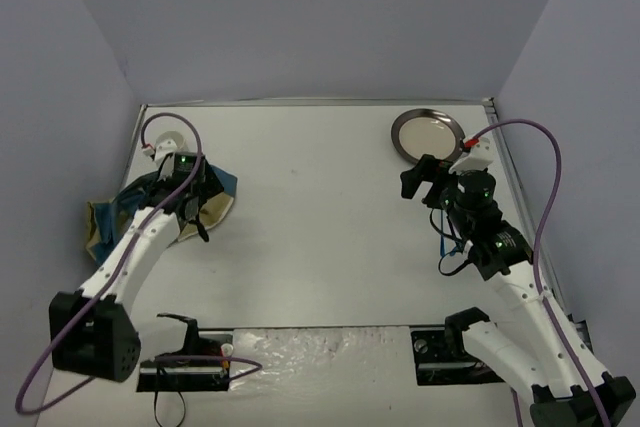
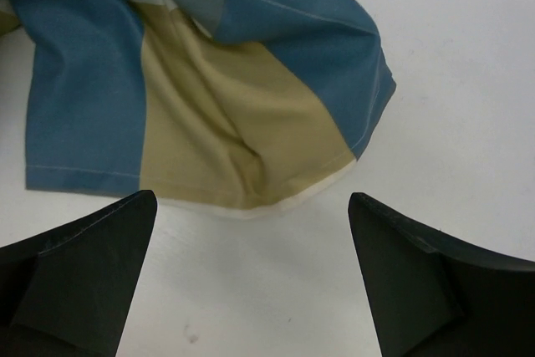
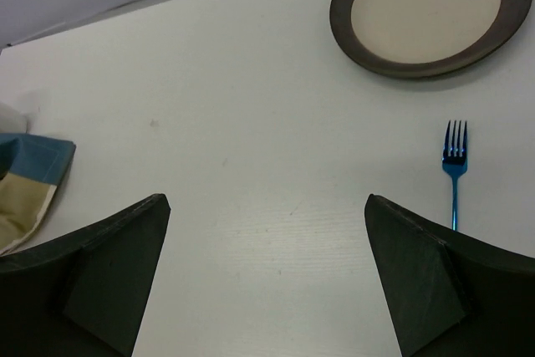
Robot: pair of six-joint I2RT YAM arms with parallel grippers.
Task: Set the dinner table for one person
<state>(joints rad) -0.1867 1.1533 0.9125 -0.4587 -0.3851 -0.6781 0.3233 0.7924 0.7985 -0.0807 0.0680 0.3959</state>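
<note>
Starting at the near side, we find the left gripper with its fingers spread wide and nothing between them. In the left wrist view only bare white surface lies in the gap, and the hem of the cloth mat begins just beyond the tips. We cannot tell if the tips touch the surface. The right gripper is spread just as wide and also holds nothing. Its fingers stand over bare tabletop.

The dinner table lies flat under everything and fills most of the top view. Its far rim runs from 9 to 3 o'clock and its side rims run toward 12 o'clock. Which side is the longer one, we cannot say from these views.

Counting from the middle of the table, the blue fork lies at about 3 o'clock, close to the right gripper. In the right wrist view its long axis runs from 6 to 12 o'clock, with the tines at 12, pointing toward the plate but apart from it. The end of the handle is hidden behind the right finger. The cloth mat, in blue and tan stripes, lies crumpled at about 9 o'clock, near the left rim. Farther away, the plate, cream with a dark rim, sits between 1 and 2 o'clock, near the far right corner. A small white round thing stands at about 10 o'clock, just beyond the mat. What it is, we cannot tell.
</note>
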